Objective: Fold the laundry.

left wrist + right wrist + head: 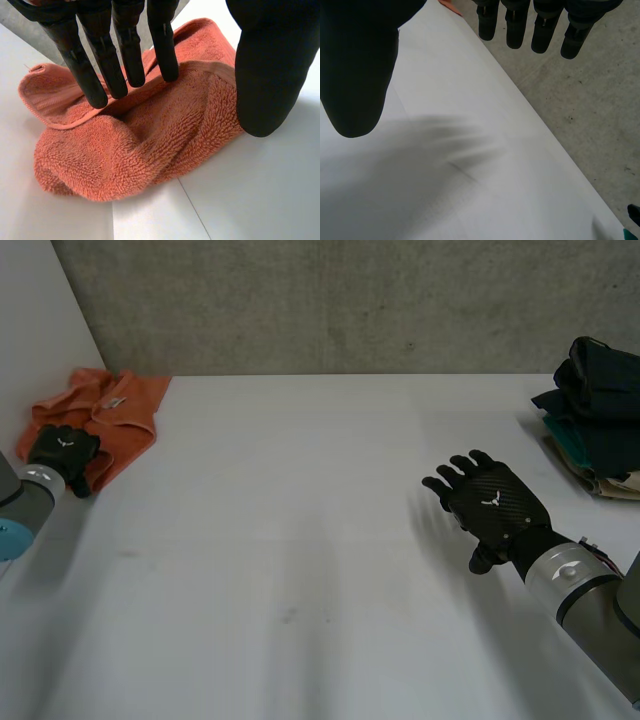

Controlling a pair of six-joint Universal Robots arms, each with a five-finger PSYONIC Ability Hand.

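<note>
Crumpled at the table's (300, 540) far left corner under the left hand's (127, 45) partly curled fingers, the orange terry towel (140, 145) looks soft, light and floppy, best pinched at its hemmed edge; the right hand (492, 505) hovers open.

Left hand (62, 450): I see a black shell with a small white mark on its back.
Left hand fingers (100, 55): black, slender and matte, with rounded tips.
Left hand thumb (270, 75): black, broad and smooth, with a rounded end.
Left arm (28, 490): I read a grey wrist joint with a silver band beside the hand, then a light-blue cap (8, 538) at the near left.
Right hand (493, 502): black, with a fine woven pattern across its back and a small white mark at the centre.
Right hand fingers (517, 30): black and segmented, with blunt tips.
Right hand thumb (357, 75): black, wide and plain.
Right arm (570, 575): I see a silver-grey cylindrical wrist, then a darker grey joint at the near right.
</note>
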